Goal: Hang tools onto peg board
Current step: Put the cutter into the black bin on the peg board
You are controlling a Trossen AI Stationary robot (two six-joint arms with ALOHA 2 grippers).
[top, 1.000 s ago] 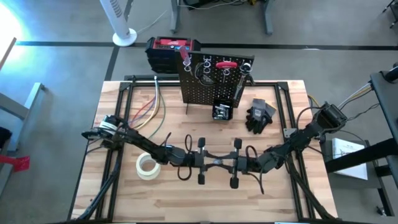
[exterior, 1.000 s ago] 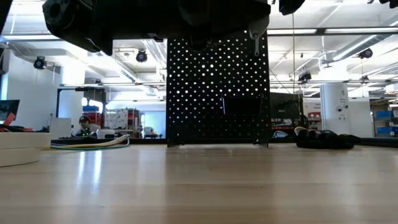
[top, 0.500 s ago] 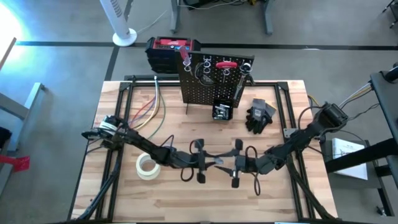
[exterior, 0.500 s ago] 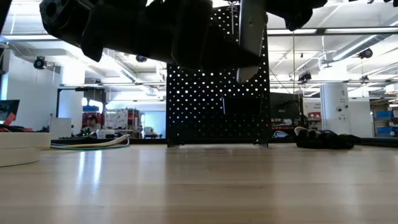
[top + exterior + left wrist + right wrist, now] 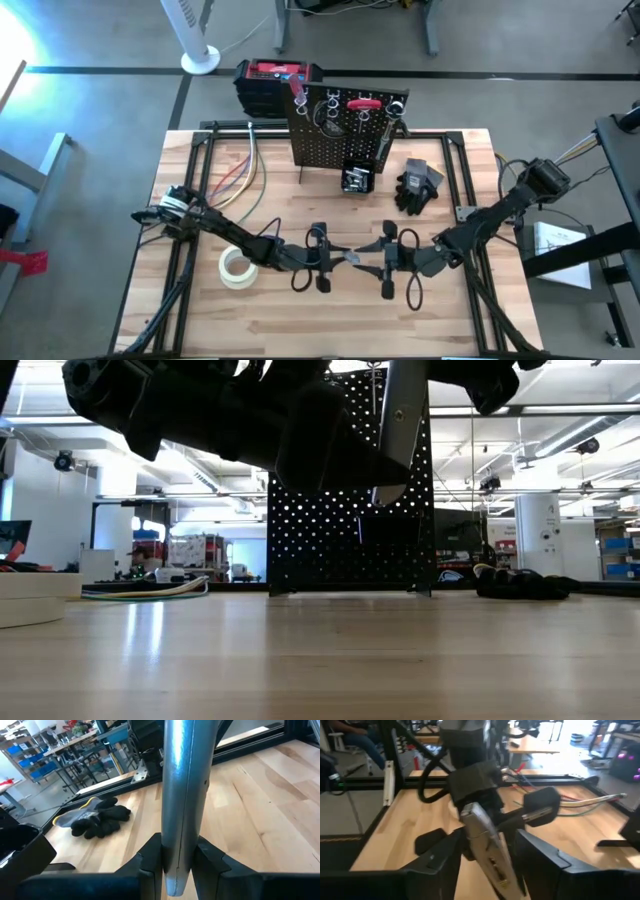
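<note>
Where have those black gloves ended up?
In the high view the black gloves lie on the table's far right part, just right of the peg board and its small black bin.

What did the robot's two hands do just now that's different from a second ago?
The right gripper opened its fingers, let go of the grey metal tool and backed off toward its own side. The left gripper stayed shut on the tool, which now hangs from it alone above the table. The peg board, tape roll and black gloves did not move.
</note>
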